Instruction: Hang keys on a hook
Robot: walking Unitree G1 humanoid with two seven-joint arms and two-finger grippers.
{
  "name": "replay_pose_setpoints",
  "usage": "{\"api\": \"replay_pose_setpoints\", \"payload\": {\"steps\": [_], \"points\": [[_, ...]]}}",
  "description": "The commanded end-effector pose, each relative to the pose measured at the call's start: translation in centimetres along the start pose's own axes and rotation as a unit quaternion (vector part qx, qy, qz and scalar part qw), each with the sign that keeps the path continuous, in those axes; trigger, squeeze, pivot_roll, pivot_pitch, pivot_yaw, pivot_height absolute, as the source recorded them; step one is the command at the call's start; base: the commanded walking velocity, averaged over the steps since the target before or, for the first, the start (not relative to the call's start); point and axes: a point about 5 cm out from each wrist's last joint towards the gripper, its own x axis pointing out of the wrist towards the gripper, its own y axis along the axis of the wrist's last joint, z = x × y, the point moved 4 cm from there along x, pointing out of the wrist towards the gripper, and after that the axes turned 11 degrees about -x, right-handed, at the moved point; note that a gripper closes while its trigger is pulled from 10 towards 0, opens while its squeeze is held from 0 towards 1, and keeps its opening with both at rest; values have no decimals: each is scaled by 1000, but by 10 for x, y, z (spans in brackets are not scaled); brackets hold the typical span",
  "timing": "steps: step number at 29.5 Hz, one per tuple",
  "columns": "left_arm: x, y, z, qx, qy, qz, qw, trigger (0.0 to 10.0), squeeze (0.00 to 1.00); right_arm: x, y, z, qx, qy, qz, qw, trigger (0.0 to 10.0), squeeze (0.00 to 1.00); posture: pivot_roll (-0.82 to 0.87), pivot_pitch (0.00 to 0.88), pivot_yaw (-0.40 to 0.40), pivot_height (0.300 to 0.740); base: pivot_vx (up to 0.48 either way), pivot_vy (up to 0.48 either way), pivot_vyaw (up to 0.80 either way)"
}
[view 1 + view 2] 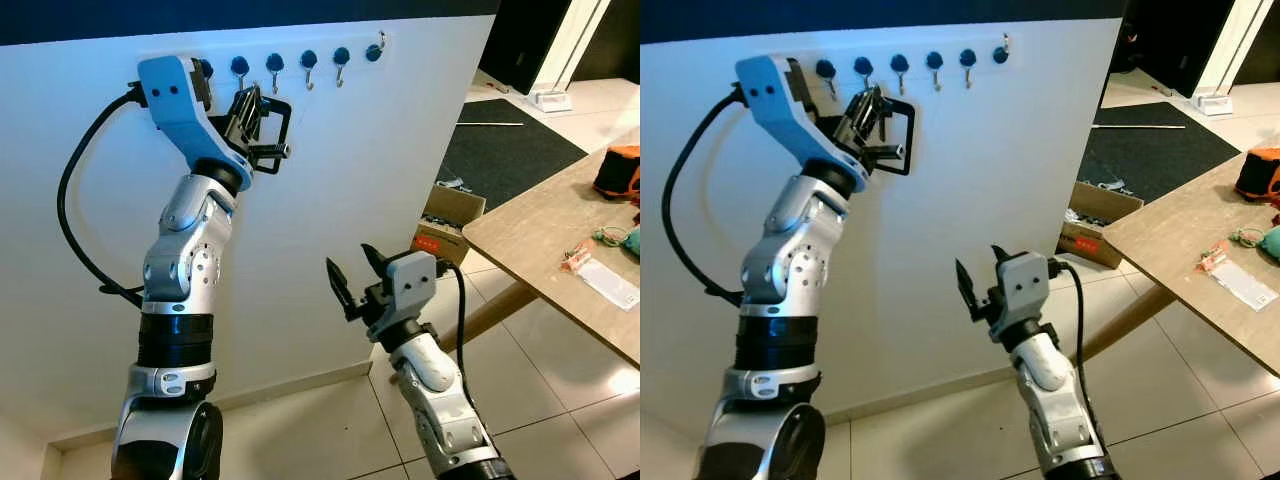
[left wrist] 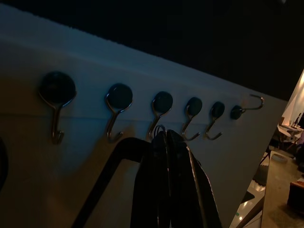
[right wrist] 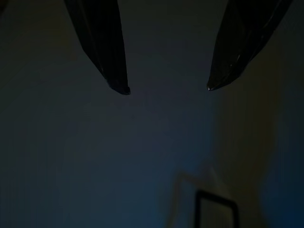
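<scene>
Along the top edge of the white wall panel a row of dark-capped metal hooks was fixed, with a bare hook at the end nearest the panel's right corner. The left gripper was raised to that row, just below the hooks toward the panel's left end, and its fingers were pressed together with no gap between them. A black rectangular loop hung beside the fingers, and in the left wrist view a thin metal ring was seen at the fingertips, just under the third hook; whether this belonged to the keys could not be told, and no keys could be clearly made out. The right gripper was held lower, in front of the panel's lower right part, its fingers spread well apart and holding nothing. To the right, a wooden desk carried a small packet near its right edge and an orange item at its far corner. A cardboard box stood on the tiled floor beside the panel, near a dark mat.
</scene>
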Motion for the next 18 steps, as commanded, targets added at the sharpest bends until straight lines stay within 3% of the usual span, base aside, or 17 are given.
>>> {"api": "replay_pose_setpoints", "payload": {"steps": [1,18], "points": [[3,1,4,-2,-6,0,1000,10000,0,4,14,-1,-6,4,22,1000,10000,0,83,188,14,740,0,0,0],[16,-2,-8,3,19,1,1000,10000,0,13,32,2,-8,2,51,999,10000,0,81,191,15,740,0,0,0]]}}
